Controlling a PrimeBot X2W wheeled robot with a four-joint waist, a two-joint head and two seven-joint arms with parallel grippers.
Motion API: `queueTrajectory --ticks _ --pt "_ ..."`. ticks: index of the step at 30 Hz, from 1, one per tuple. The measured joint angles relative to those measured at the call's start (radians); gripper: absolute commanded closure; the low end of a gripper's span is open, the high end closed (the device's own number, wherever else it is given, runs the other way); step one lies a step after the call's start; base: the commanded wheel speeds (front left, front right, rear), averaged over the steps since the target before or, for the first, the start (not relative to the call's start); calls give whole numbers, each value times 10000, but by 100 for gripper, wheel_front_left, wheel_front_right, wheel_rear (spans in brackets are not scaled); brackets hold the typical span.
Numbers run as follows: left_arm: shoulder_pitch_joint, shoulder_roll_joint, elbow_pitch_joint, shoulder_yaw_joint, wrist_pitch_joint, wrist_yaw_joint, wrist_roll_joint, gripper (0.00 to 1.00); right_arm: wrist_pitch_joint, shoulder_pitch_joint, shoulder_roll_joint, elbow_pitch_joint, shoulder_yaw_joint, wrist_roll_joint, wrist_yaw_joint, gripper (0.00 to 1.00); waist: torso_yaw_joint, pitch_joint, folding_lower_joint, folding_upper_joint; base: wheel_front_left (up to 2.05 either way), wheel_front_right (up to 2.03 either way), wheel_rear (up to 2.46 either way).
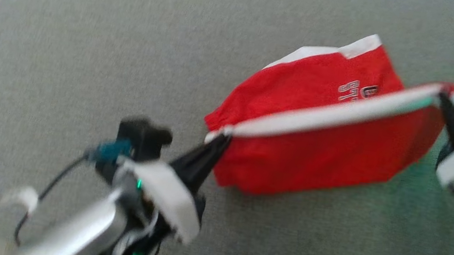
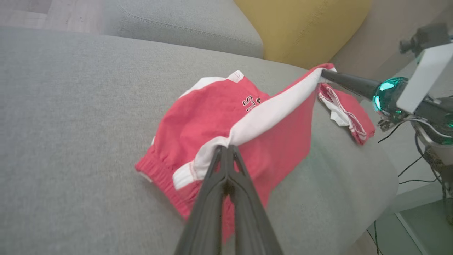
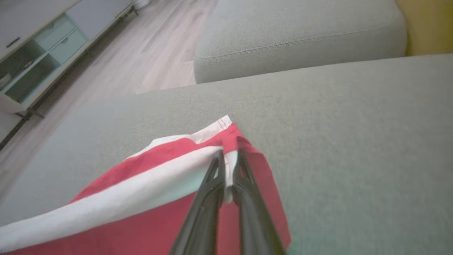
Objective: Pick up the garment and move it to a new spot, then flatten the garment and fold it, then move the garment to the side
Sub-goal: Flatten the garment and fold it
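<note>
Red cloth with a white band hangs between our two arms: this is the garment, right of centre on the grey sofa. Our left end effector is clamped on the near-left end of the band, its fingers pressed together on the cloth, as the left wrist view confirms. Our right end effector is clamped on the far-right end, with a fold of white and red pinched between its fingers. The band runs taut from one grip to the other and is raised off the seat. Red cloth drops from it on the near side. The far part of the garment lies on the sofa and shows white lettering, too blurred for us to read.

From the left wrist we also see a smaller red and white cloth lying on the sofa just beyond the right end effector, and a yellow cushion at the back. From the right wrist we see a wooden floor and a pale cabinet well beyond the sofa.
</note>
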Motion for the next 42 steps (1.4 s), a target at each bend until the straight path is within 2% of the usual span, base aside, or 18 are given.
queueTrajectory --ticks 5,11,17,24,25,26,27,28,29,32,33,34,35,39,40,42 --pt "-1713 -1020 1643 153 355 -169 -119 100 589 -2316 -602 1561 345 -416 0 100 498 774 1 0 0 0 0" --pt "-2862 -1919 3595 107 520 -451 -121 100 909 -3591 -915 3016 951 -736 0 100 1020 1507 3 0 0 0 0" --pt "-3389 -2372 4619 174 155 -616 -40 100 685 -4376 -984 3950 1218 -917 0 100 1226 1852 3 0 0 0 0" --pt "-3442 -2489 5010 186 -86 -621 -69 100 257 -4622 -1227 4794 1223 -1058 0 100 1290 1834 1 0 0 0 0" --pt "-3434 -2504 5010 184 -86 -619 -73 100 211 -4622 -1237 4863 1283 -1055 0 87 1291 1829 1 0 0 0 0" --pt "-3428 -2516 5010 190 -92 -604 -100 98 125 -4624 -1246 4897 1384 -1026 0 15 1285 1831 1 0 0 0 0" --pt "-3421 -2525 5007 192 -136 -591 -130 75 40 -4624 -1248 4903 1475 -1024 0 0 1269 1830 1 0 0 0 0" --pt "-3406 -2525 4997 198 -165 -543 -142 54 -88 -4625 -1246 4899 1524 -995 0 0 1245 1826 1 0 0 0 0" --pt "-3365 -2522 4984 232 -213 -466 -140 0 -226 -4626 -1246 4870 1565 -936 0 0 1215 1815 1 0 0 0 0" --pt "-3119 -2489 4788 433 -499 -109 -128 0 -554 -4626 -1432 4533 1756 -842 0 0 1106 1753 1 0 0 0 0" --pt "-3119 -2489 4788 433 -499 -109 -128 0 -554 -4626 -1432 4533 1756 -842 0 0 1106 1753 1 0 0 0 0" --pt "-2892 -2368 4525 531 -769 226 40 0 -616 -4620 -1716 4192 1971 -836 0 0 1006 1686 1 0 0 0 0" --pt "-2748 -2280 4322 539 -886 353 140 0 -594 -4596 -1912 3990 2100 -830 0 0 945 1652 1 0 0 0 0" --pt "-1982 -2006 3267 535 -1835 1066 840 0 228 -4216 -2627 3430 2500 -694 0 0 746 1516 1 0 0 0 0" --pt "-1982 -2006 3267 535 -1835 1066 840 0 228 -4216 -2627 3430 2500 -694 0 0 746 1516 1 0 0 0 0" --pt "-1637 -1956 2794 535 -2568 1450 1367 0 773 -3829 -2826 3273 2598 -596 0 0 715 1490 1 0 0 0 0"
